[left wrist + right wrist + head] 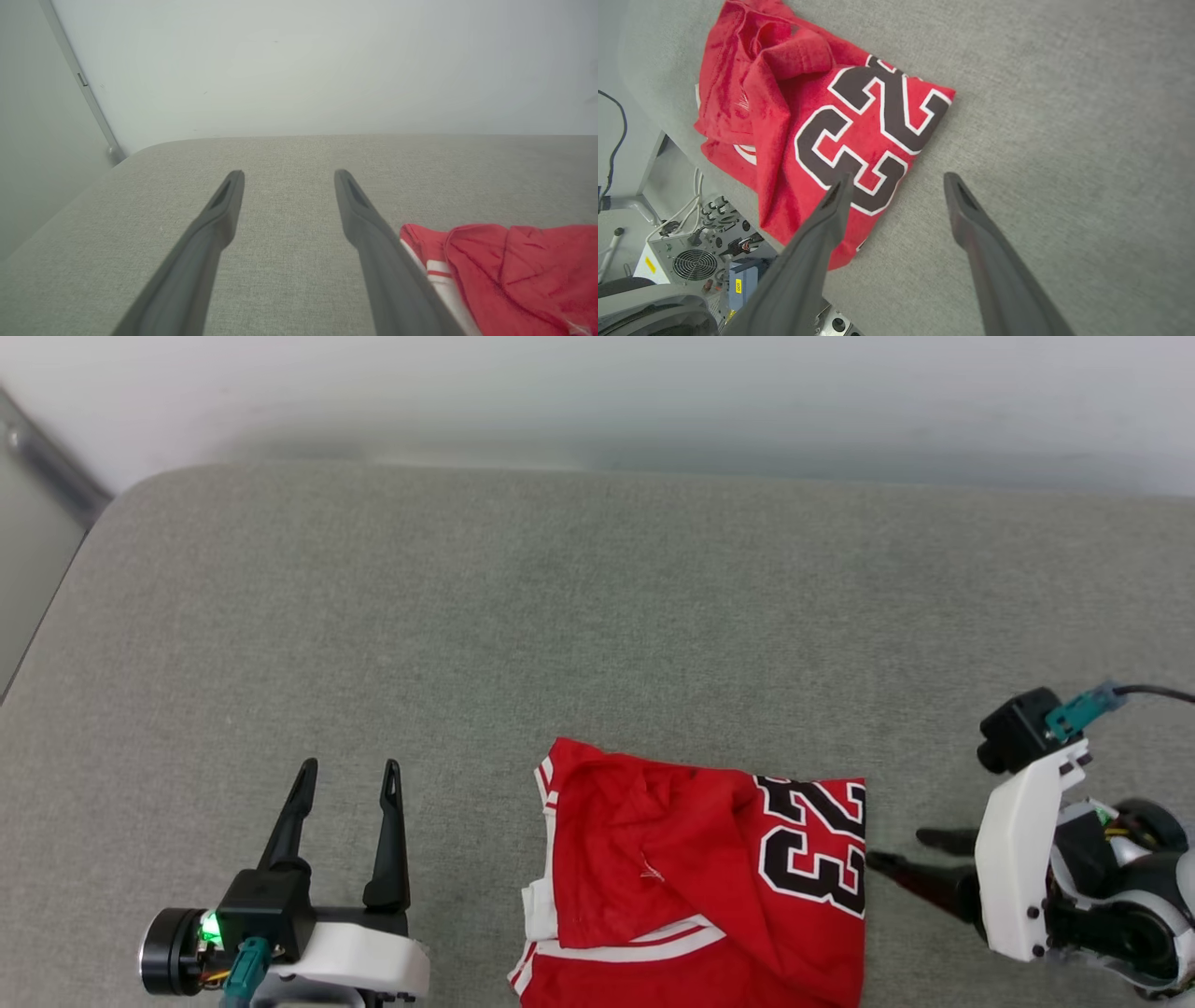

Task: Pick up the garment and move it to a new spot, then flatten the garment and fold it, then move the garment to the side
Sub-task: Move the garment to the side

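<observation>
One garment (pixel 700 877) lies on the grey fabric surface (pixel 597 616) at its near edge, with its lower part cut off by the bottom of the head view. It is a red jersey shirt gathered into a rough, creased rectangle. Loose folds bunch over its left half, and two large black digits edged in white, a 2 and a 3, sit on its right half. Red-and-white striped trim runs down its left border, and a white band crosses near the bottom. There are two grippers, each with two long dark fingers, and the shirt lies between them. The left gripper (pixel 349 767) stands well to the shirt's left with its fingers spread apart and nothing between them. Its wrist view shows the shirt's (pixel 514 270) striped corner just beyond one finger. The right gripper (pixel 898 848) points at the shirt's right edge, its fingers likewise spread and empty and the tips just beside the cloth. Whether a tip touches the cloth cannot be told. In the right wrist view one finger of that gripper (pixel 899 177) overlaps the numbered panel of the shirt (pixel 784 93).
</observation>
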{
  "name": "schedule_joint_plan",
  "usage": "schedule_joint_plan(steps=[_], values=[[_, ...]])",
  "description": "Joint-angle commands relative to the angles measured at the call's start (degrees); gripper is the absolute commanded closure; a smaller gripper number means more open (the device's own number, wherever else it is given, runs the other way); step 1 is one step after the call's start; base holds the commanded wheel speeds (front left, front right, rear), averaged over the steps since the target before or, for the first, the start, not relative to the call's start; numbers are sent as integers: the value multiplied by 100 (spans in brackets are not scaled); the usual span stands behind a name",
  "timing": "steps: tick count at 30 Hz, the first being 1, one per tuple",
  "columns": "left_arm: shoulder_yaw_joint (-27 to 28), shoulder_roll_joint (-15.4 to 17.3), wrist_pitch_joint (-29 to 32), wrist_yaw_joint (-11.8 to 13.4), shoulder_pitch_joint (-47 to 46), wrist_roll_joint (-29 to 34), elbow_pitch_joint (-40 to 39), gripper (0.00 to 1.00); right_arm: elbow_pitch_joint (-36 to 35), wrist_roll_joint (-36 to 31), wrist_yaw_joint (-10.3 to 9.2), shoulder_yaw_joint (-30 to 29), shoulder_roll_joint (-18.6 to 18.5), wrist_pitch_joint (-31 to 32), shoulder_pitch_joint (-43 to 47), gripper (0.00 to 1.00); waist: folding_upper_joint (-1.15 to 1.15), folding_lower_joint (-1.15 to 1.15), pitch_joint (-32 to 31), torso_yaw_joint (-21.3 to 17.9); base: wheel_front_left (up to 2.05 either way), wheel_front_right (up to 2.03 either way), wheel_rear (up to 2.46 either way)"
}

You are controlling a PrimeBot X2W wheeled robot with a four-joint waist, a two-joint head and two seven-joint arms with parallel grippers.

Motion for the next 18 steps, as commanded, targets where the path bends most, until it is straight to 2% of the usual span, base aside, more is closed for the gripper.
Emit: schedule_joint_plan(steps=[1, 7, 14, 18], values=[[-4, -4, -13, -17, -119, -31, -11, 0, 75, 110, -2, 17, 43, 53, 93, 0, 0, -1, 183, 126, 0, 0, 0], [-23, -4, -13, -72, -340, -23, 3, 0, 435, 376, -2, 35, 297, -40, 161, 0, 0, -1, 504, 296, 0, 0, 0], [-63, -3, -13, -94, -513, -35, 15, 0, 887, 488, -4, 343, 578, -223, 172, 0, 0, -1, 777, 403, 0, 0, 0], [-88, -3, -13, -86, -564, -52, 33, 0, 1082, 465, -7, 556, 612, -267, 202, 0, 0, -1, 829, 427, 0, 0, 0]])
